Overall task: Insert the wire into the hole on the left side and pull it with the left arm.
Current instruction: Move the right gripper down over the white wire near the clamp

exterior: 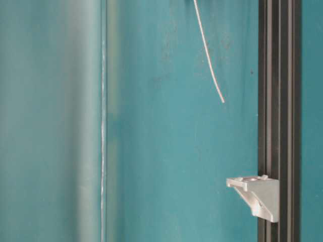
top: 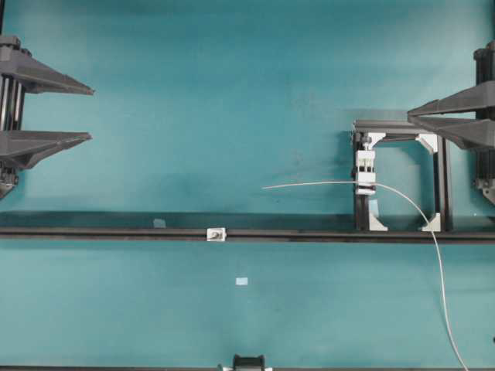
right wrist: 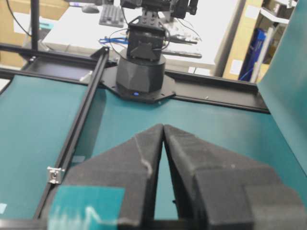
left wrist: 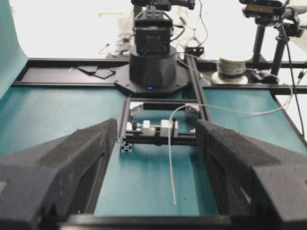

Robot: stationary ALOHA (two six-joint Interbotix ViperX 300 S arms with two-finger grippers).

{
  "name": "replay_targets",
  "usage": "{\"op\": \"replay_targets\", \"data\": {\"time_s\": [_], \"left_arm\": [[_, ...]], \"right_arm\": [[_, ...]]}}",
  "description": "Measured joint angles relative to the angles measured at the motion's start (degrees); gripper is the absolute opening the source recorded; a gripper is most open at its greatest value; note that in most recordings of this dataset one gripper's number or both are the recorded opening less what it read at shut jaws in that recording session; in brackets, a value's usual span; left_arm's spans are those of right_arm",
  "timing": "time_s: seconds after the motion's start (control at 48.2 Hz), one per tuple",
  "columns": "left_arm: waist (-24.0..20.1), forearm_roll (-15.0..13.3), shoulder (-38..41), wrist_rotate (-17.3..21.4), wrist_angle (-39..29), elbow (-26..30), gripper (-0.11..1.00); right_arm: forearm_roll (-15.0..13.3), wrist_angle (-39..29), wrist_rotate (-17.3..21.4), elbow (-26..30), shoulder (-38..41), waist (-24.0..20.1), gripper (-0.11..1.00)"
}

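The wire is a very thin, pale grey-white cable. In the overhead view it climbs from the bottom edge at the right, curves over, and passes through the white clamp on the small black frame; past the clamp its free end juts out leftward, nearly straight, above the teal table. Nothing grips it. The hole is a dark round opening in a tiny white block on the long black rail, well left of the wire's tip and lower in the picture. The left gripper waits at the left edge, its two pointed dark fingers spread with nothing between them. The right gripper sits at the right edge, above the frame — its tips pressed together, pinching nothing
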State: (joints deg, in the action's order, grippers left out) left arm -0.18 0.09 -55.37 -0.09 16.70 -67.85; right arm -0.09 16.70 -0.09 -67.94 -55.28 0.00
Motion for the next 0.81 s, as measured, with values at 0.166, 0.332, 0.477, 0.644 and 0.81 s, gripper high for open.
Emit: {"op": "replay_targets", "data": {"time_s": [0.166, 0.332, 0.477, 0.644, 0.81], "left_arm": [[0.0, -1.9, -0.4, -0.1, 2.7, -0.5, -0.01], [-0.4, -2.0, 4.2, -0.1, 4.3, -0.5, -0.03], [-2.0, -2.0, 10.9, -0.1, 7.4, -0.4, 0.22], [-3.0, -2.0, 17.4, 0.0, 12.1, -0.4, 0.61], [-3.1, -2.1, 23.9, 0.0, 14.7, 0.8, 0.7]], "right_arm": [[0.0, 1.0, 0.2, -2.5, 0.0, 0.5, 0.02], [0.0, 3.7, 1.1, -4.7, 0.3, 1.1, 0.01], [0.0, 5.2, 1.5, -5.4, 1.8, 1.5, 0.27], [0.1, 5.4, 1.7, -5.4, 4.4, 1.8, 0.61], [1.2, 5.5, 1.8, -5.4, 7.9, 2.5, 0.6]]}}
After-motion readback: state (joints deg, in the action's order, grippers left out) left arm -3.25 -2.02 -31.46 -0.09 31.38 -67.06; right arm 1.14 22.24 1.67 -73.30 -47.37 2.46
